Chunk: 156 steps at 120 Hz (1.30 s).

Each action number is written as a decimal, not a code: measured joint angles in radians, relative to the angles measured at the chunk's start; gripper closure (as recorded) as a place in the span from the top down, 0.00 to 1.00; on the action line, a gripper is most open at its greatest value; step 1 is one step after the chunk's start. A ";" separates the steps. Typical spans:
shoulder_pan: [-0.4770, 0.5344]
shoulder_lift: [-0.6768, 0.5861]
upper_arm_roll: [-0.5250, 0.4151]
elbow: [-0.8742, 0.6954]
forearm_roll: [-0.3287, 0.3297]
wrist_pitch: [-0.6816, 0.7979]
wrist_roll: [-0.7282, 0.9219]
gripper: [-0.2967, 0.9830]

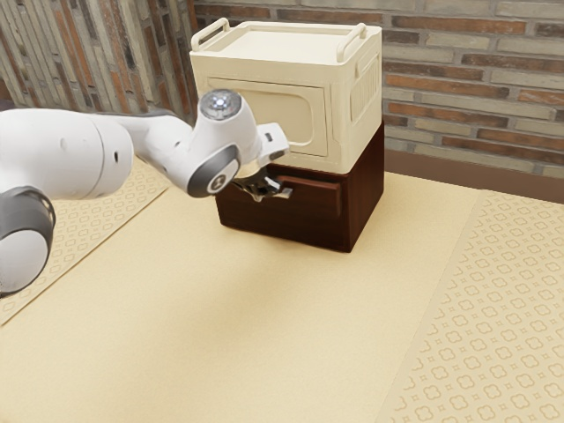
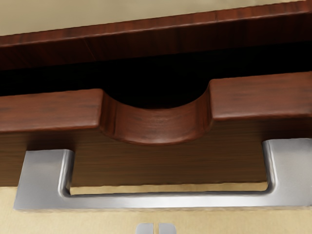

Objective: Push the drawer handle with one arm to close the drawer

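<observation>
White arm (image 1: 66,154) bends downward, claw (image 1: 284,191) near the metal handle (image 2: 168,200).

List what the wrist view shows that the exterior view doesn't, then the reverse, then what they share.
Wrist view: the rounded notch in the drawer front's upper edge, the dark gap behind it, and the full silver handle bar.

Exterior view: the Franka arm, the cream cabinet, the brick wall and the patterned covering.

Both: the reddish-brown wooden drawer unit and the claw.
</observation>
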<state>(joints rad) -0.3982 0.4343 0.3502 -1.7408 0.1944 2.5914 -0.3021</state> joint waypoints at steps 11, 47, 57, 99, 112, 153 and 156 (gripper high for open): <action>0.009 0.017 -0.005 0.014 0.001 0.024 0.001 0.16; 0.047 0.062 -0.040 0.063 0.029 0.070 0.004 0.15; 0.053 0.064 -0.042 0.064 0.040 0.078 0.004 0.15; -0.145 -0.107 0.058 -0.069 0.050 0.030 0.001 0.15; -0.396 -0.265 0.244 -0.099 0.047 -0.095 0.001 0.15; -0.404 -0.481 0.264 -0.046 -0.060 -0.596 0.015 0.57; -0.410 -0.483 0.265 -0.048 -0.063 -0.619 0.015 0.59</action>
<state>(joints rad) -0.8085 -0.0484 0.6148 -1.7884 0.1311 1.9727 -0.2866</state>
